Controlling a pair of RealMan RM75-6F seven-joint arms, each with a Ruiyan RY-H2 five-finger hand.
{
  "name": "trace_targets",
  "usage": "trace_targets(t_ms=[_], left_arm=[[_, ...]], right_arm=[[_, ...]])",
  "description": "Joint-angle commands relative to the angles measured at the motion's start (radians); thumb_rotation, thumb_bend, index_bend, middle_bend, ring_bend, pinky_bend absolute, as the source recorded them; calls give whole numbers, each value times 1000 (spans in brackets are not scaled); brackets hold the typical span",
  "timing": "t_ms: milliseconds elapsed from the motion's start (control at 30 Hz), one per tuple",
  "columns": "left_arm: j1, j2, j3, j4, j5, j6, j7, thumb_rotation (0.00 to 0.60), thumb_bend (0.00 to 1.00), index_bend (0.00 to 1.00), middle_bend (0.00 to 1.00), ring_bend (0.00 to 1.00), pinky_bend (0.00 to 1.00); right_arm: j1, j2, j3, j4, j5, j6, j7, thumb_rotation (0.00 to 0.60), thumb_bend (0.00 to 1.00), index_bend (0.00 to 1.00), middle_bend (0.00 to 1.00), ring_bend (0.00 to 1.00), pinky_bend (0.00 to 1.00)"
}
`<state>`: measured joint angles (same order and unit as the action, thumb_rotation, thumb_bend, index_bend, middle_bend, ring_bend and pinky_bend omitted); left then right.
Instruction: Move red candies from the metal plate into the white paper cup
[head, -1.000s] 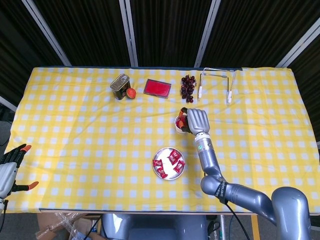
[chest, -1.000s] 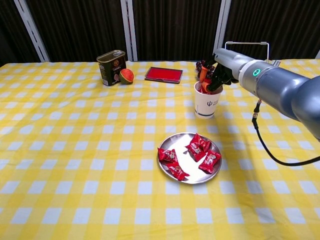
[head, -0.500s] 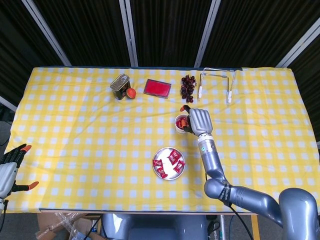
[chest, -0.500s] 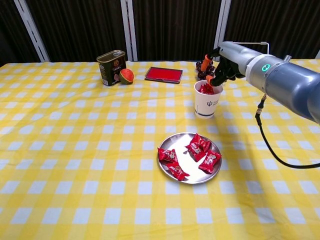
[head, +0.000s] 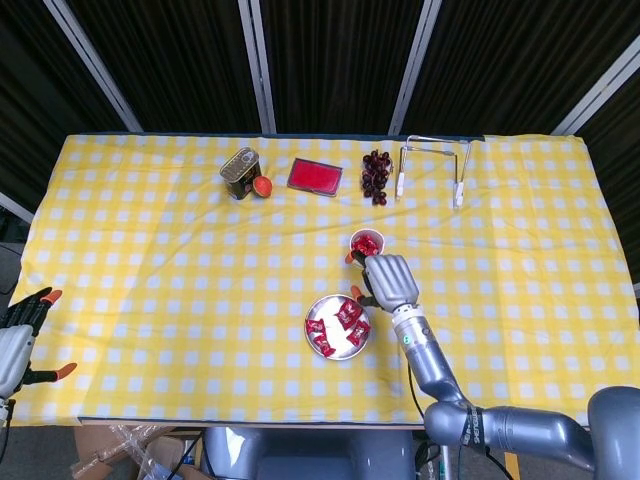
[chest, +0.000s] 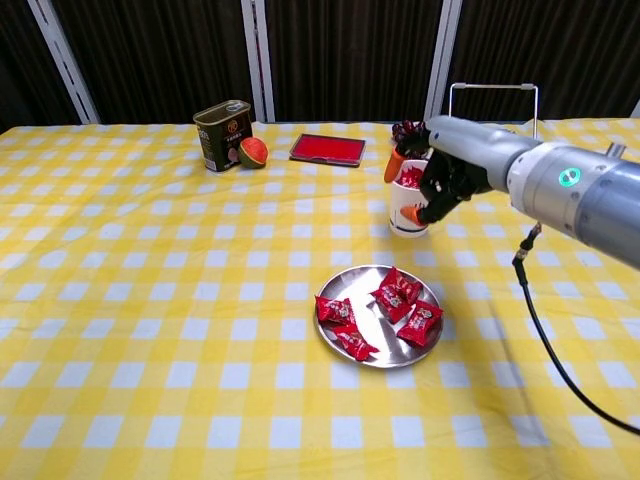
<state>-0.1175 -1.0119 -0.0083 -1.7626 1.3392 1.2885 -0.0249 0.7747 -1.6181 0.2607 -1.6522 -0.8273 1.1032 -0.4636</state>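
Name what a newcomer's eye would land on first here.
Probably the right hand, hanging empty between the white paper cup and the metal plate. Next, the red candies on that plate at the table's middle, and more red inside the cup behind it.

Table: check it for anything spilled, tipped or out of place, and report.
Nothing stands out. The white paper cup stands upright with red candy inside, the remaining red candies lie within the metal plate, and none show on the cloth. The right hand hovers empty beside the cup.
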Motion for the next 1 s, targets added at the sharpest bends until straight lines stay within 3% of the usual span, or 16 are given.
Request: trace_targets(t_ms=[33, 167, 467, 1000], left_arm=[[2, 0, 1, 2, 5, 4, 0, 600, 31, 0, 0, 0, 0], [3, -1, 2, 4, 9, 8, 1, 600, 31, 0, 0, 0, 0], [4, -3, 2, 5, 10, 10, 4, 600, 32, 0, 0, 0, 0], [2, -2, -1, 5, 2, 3, 2, 600, 31, 0, 0, 0, 0]], right_arm=[[-24, 15, -70, -64, -14, 11, -54, 600, 400, 347, 838, 839, 983], [-36, 3, -110, -95, -22, 14, -74, 600, 398, 346, 838, 839, 983], [-43, -58, -145, -101, -37, 20, -93, 600, 398, 347, 838, 839, 983], [-23, -180, -108, 28, -12, -9, -89, 600, 354, 356, 838, 839, 983]])
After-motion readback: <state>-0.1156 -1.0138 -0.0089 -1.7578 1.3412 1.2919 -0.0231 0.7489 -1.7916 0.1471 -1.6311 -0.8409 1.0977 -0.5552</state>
